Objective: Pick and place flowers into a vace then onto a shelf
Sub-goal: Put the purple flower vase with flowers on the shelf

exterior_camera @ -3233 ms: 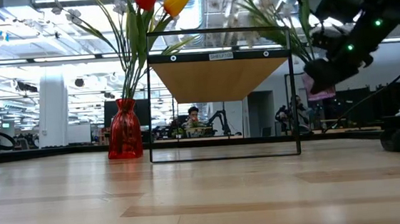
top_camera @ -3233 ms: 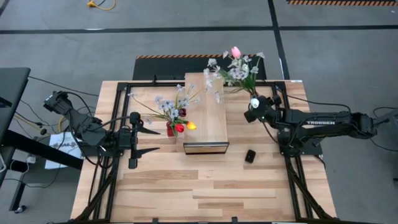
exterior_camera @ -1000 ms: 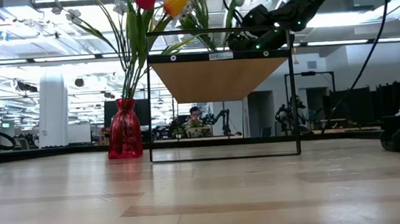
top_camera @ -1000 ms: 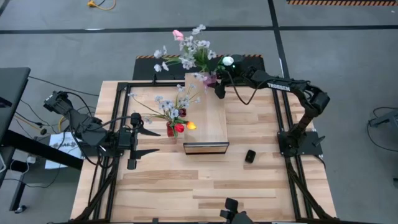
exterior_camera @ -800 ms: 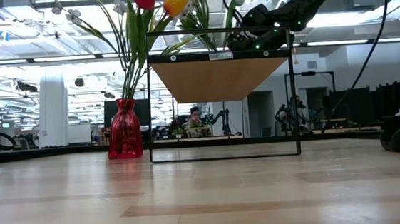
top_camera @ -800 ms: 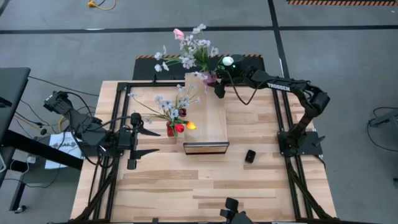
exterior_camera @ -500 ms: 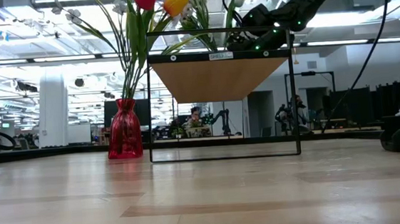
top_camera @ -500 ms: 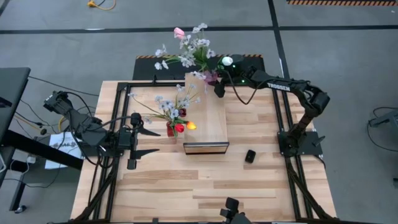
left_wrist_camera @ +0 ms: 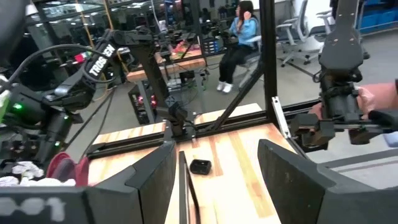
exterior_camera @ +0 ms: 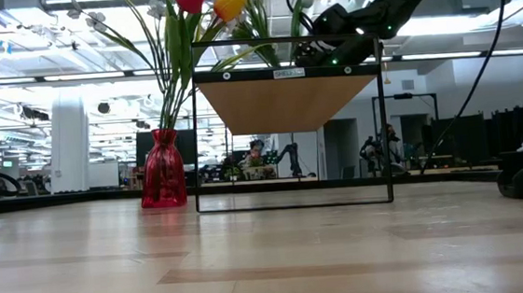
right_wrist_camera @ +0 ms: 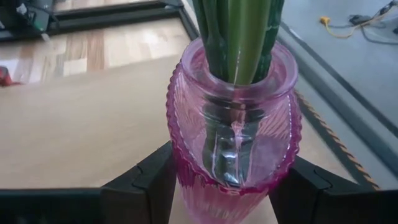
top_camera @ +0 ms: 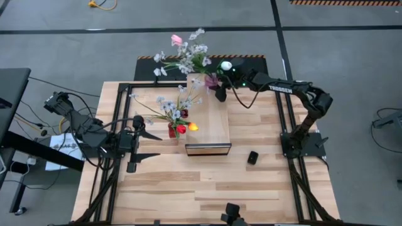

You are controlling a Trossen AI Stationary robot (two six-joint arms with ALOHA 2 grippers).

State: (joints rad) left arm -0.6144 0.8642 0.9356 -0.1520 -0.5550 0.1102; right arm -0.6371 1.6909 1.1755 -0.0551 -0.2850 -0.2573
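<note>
Flowers [top_camera: 188, 55] in pink vase [right_wrist_camera: 233, 130] | right gripper [right_wrist_camera: 217, 183] fingers squeeze vase, over far end of shelf [top_camera: 207, 113] | vase bottom cut off | left gripper [top_camera: 139, 144] apart, waiting beside red vase [exterior_camera: 161, 169]

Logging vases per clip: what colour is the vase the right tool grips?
Pink ribbed glass vase, clearest in the right wrist view.

High view: overhead, straight down, whole table [top_camera: 207, 188] and both arms. Low view: at tabletop level, facing level across to the shelf [exterior_camera: 285, 93] and the room beyond. Left wrist view: looks across the table toward the far frame. Right wrist view: very close on the pink vase [right_wrist_camera: 233, 134]. High and low share the shelf and the red vase [exterior_camera: 161, 169], at 9 o'clock of it.
</note>
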